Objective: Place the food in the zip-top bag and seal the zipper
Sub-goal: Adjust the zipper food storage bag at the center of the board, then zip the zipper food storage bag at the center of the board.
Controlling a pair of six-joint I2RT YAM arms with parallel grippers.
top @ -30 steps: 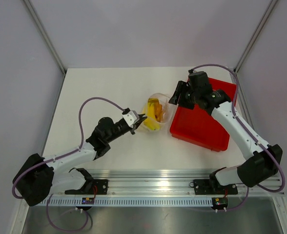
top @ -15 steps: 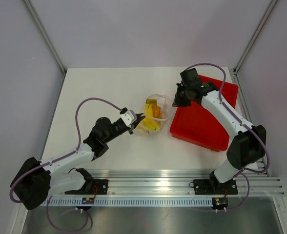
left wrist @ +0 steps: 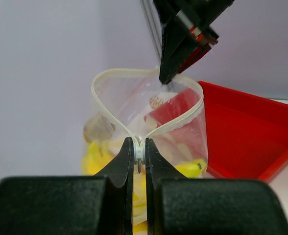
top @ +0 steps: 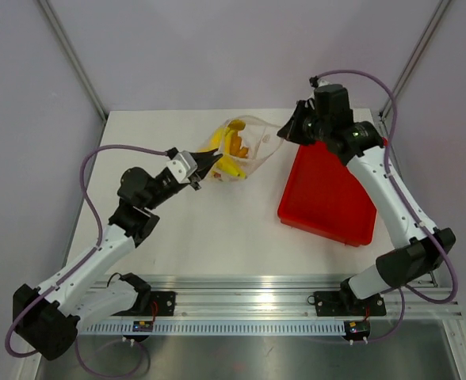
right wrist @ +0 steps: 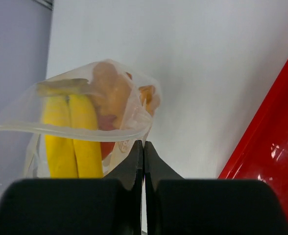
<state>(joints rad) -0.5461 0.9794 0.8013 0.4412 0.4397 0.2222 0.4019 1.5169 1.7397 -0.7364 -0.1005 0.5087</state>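
At the far middle of the desk (top: 201,229), we see the left fingers (top: 207,162) pressed together on the near lip of the zip-top bag (top: 245,150). In the left wrist view the left fingers (left wrist: 132,152) pinch the pale strip of the zipper (left wrist: 104,98) flat at one point. The right fingers (top: 284,132) are closed on the opposite side of the mouth; in the right wrist view the bag's rim (right wrist: 60,131) runs straight into their shut tips (right wrist: 139,154).

Between the two grips the mouth gapes in a rounded loop, so the zipper is unsealed. The clear, floppy bag (right wrist: 129,112) holds a yellow banana (right wrist: 78,139) with orange-yellow pieces (right wrist: 109,88) beside it, and something reddish shows lower down.

Half a second ago the bag was nearer the desk's centre, close to the left edge of the red tray (top: 328,198). Now both arms have carried it farther back, still close to the tray. The left arm is stretched out more, and the right wrist is over the tray's far corner.

The tray lies to the right of the bag. From the left wrist, the tray (left wrist: 247,127) shows partly through the clear plastic.
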